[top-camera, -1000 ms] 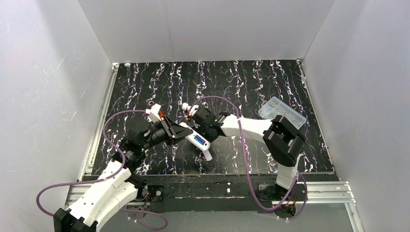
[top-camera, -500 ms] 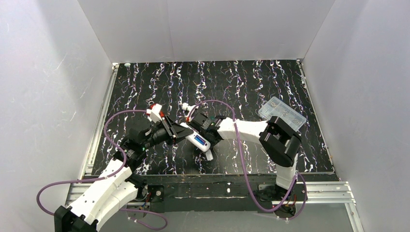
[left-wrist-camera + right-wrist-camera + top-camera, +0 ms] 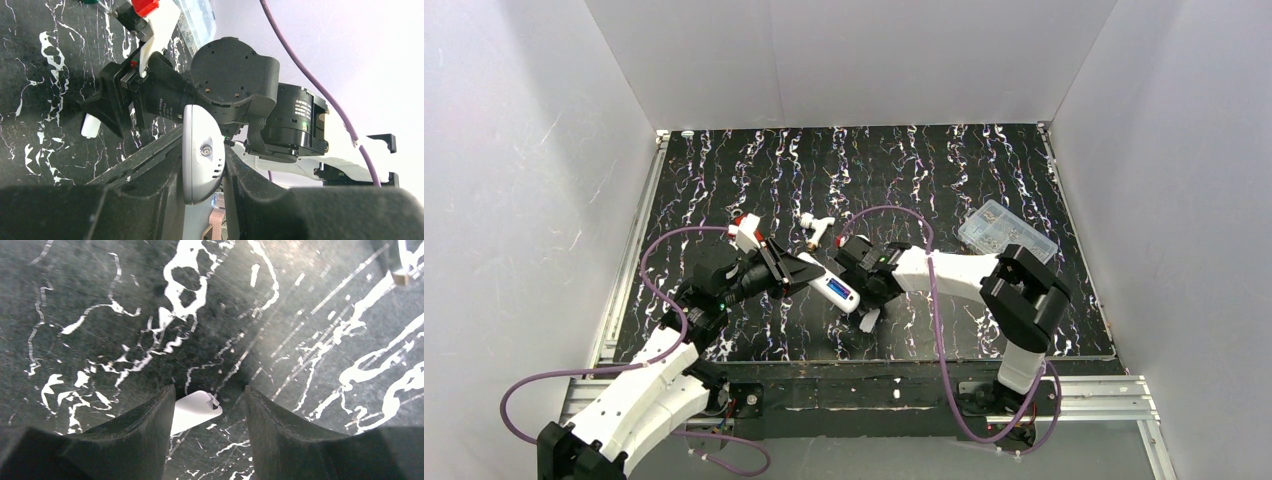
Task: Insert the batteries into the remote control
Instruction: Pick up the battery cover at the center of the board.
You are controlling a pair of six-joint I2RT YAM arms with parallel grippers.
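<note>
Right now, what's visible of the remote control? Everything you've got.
Slim white plastic bar, rounded ends: the remote control runs diagonally over the table's front middle. The left gripper is shut on one end. Its upward face shows a recess with something blue inside. The left wrist view shows its rounded tip, with a small round fitting and slots, between the fingers. Whether the free end touches anything is unclear.

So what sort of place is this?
Likely a robot test cell: left arm and right arm bolted at a black marbled table, white walls boxing it in, a remote control as prop.
</note>
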